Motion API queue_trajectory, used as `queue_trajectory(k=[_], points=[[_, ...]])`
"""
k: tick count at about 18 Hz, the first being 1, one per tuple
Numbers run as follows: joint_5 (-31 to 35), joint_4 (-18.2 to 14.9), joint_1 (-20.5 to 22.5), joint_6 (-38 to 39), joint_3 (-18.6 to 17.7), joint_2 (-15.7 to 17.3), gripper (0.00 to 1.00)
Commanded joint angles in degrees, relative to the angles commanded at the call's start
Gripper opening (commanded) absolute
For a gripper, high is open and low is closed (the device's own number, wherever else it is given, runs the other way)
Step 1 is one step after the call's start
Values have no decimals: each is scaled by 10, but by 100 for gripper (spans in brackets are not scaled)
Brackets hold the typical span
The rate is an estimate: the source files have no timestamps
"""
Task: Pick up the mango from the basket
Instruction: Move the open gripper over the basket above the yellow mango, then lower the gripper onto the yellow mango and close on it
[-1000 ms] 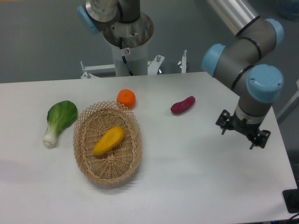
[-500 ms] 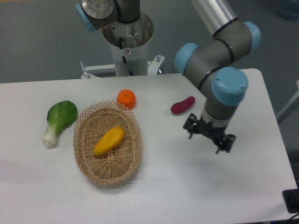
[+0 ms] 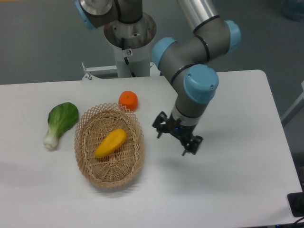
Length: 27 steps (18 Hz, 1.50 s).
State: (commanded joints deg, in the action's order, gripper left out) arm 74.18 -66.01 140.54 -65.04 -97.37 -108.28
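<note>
The gripper (image 3: 176, 138) hangs in the air with its two fingers spread apart and nothing between them. It points down at the table (image 3: 228, 166), just to the right of the basket (image 3: 110, 176), not over it. The arm (image 3: 194, 57) bends above it and hides a bit of the table behind (so I cannot see what lies there).

The mango (image 3: 110, 143) lies inside the basket, near the middle, slanted with one end up toward the right. It rests on the woven bottom and nothing sits on top of it. An orange (image 3: 128, 100) sits just past the far rim of the basket. A green bok choy (image 3: 61, 121) lies to the left, apart from the basket.

What could go wrong? The mango is smooth and long. If the fingers close along its length and not across it, it could slip or not fit. If the gripper comes down too close to the rim, a finger could poke the wicker and push or tip the light basket. A grab near one thin end could let the mango swing and drop.
</note>
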Motion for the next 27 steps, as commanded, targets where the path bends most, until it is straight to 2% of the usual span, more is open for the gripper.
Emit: queue_trajectory(k=[4, 7, 12, 18, 27], points=[[-1, 31, -22, 0, -56, 17, 100], [0, 39, -37, 2, -92, 32, 100], [0, 46, -77, 49, -104, 27, 100], [6, 105, -80, 50, -136, 26, 100], [31, 106, -91, 75, -140, 6, 100]])
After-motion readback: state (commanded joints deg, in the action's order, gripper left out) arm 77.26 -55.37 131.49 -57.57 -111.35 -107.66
